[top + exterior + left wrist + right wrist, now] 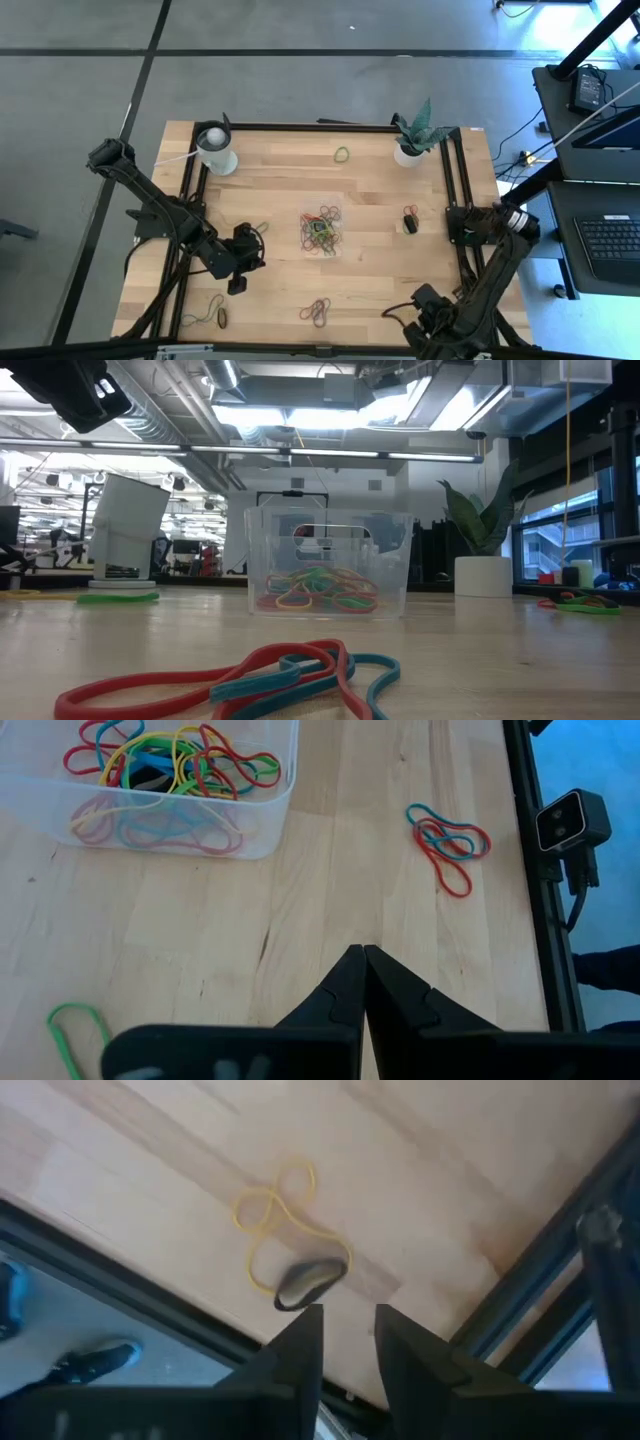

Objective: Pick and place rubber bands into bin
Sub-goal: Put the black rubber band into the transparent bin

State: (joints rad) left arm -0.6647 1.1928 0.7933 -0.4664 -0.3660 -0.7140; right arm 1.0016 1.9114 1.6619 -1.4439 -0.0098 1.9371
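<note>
The clear bin (322, 230) stands mid-table with several coloured rubber bands inside; it also shows in the low view (330, 565) and the left wrist view (150, 780). A yellow rubber band (285, 1210) and a dark one (310, 1282) lie on the wood by the table's near edge. My right gripper (348, 1330) hangs over them, pointing down, open, with nothing between its fingers. My left gripper (362, 955) is shut and holds nothing. It hovers left of the bin (237, 285). A red and blue bunch (448, 838) lies near the front edge.
A white cup (216, 150) stands at the far left and a potted plant (412, 140) at the far right. Loose bands lie at the far middle (342, 154), the right (410, 221) and the near left (215, 316). A black frame (452, 180) rims the table. A shoe (95, 1362) shows on the floor.
</note>
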